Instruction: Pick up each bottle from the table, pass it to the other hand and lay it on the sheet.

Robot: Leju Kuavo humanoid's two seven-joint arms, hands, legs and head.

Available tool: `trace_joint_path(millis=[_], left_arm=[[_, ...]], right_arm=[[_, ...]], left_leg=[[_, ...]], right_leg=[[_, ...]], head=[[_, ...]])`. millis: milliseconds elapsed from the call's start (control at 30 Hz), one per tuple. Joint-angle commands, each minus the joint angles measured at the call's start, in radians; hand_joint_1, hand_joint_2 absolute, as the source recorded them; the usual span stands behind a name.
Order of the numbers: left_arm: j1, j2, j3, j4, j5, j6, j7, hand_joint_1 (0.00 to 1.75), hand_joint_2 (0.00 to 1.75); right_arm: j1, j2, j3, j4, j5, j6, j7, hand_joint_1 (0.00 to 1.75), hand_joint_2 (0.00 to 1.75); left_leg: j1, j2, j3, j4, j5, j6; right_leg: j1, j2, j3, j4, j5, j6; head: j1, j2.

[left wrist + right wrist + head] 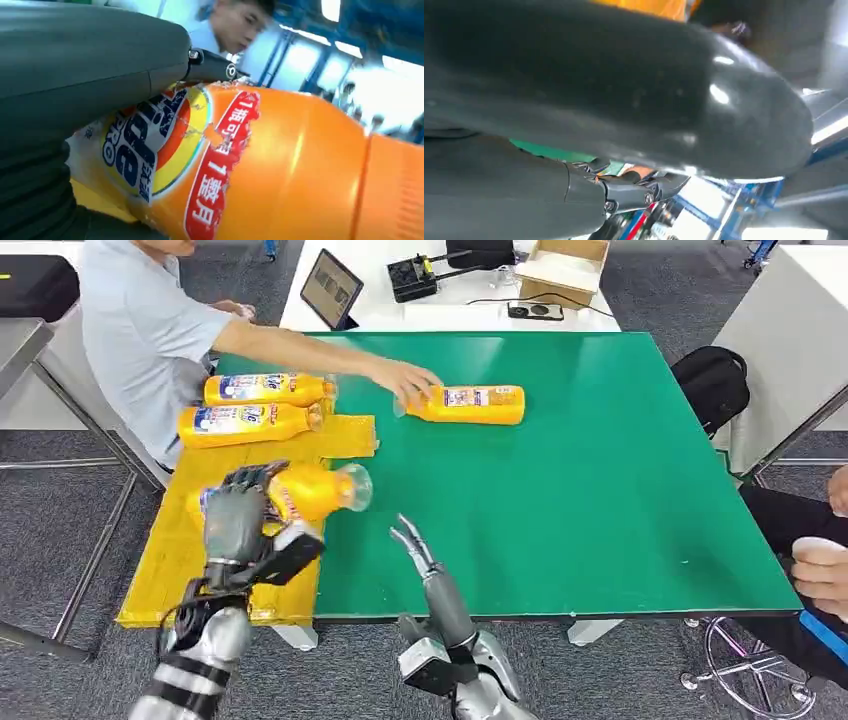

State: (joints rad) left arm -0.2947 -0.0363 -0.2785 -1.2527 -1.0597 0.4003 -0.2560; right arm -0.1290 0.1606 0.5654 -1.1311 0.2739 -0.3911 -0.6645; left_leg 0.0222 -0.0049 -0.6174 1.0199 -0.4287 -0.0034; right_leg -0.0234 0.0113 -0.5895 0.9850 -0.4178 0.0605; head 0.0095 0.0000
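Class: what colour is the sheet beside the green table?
Yellow sheet, clearest in the head view.

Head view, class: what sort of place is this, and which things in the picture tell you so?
Probably a robot lab or test room in an office. A person sits by the green table, a tablet and electronics sit on a white desk behind, and the floor is grey carpet.

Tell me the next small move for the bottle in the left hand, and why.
Probably lower it onto the sheet. The left hand grips the bottle above the sheet's near part, the right hand is open and apart, and two bottles already lie at the far end.
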Motion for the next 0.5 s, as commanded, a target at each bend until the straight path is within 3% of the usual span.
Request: trace_joint_path(millis=[33,233,400,433,467,500], left_arm=[[-0.306,0.015,-0.073,0.544,-0.103,-0.017,0.042,1.75,1.75],[-0.438,-0.003,-0.093,0.790,-0.159,-0.141,0.108,1.75,1.75],[-0.468,-0.030,-0.056,0.863,-0.114,-0.232,0.106,1.75,1.75],[-0.471,-0.036,-0.058,0.866,-0.114,-0.240,0.106,1.64,1.75],[-0.473,-0.041,-0.049,0.872,-0.100,-0.263,0.102,1.03,1.75],[-0.472,-0.045,-0.044,0.874,-0.091,-0.274,0.095,0.84,1.75]], right_arm=[[-0.062,0.012,0.031,0.065,-0.010,0.061,-0.034,0.00,0.00],[-0.066,0.008,0.027,0.071,-0.037,0.078,-0.034,0.00,0.00],[-0.073,0.007,0.028,0.072,-0.055,0.072,-0.034,0.00,0.00],[-0.073,0.006,0.029,0.074,-0.056,0.071,-0.034,0.00,0.00],[-0.073,0.006,0.029,0.075,-0.057,0.067,-0.034,0.00,0.00],[-0.072,0.005,0.028,0.077,-0.059,0.069,-0.034,0.00,0.00]], left_leg=[[0.001,-0.003,0.004,-0.001,0.001,0.001],[0.000,-0.002,0.001,0.000,0.001,0.001],[0.000,-0.001,0.003,0.000,0.001,0.002],[0.000,0.000,0.003,0.000,0.000,0.002],[0.000,0.000,0.001,0.000,0.001,0.001],[0.000,-0.002,0.002,0.000,0.000,0.002]], right_leg=[[0.002,-0.005,0.005,-0.001,0.000,-0.004],[0.001,-0.003,0.002,0.000,0.001,-0.004],[0.001,-0.003,0.003,-0.001,0.001,-0.005],[0.002,-0.002,0.004,-0.001,0.001,-0.005],[0.001,-0.002,0.001,0.000,0.001,-0.005],[0.001,-0.003,0.003,0.000,0.000,-0.005]], head=[[-0.001,0.000],[0.000,0.000],[0.000,0.000],[-0.001,0.000],[0.000,0.000],[0.000,0.000]])
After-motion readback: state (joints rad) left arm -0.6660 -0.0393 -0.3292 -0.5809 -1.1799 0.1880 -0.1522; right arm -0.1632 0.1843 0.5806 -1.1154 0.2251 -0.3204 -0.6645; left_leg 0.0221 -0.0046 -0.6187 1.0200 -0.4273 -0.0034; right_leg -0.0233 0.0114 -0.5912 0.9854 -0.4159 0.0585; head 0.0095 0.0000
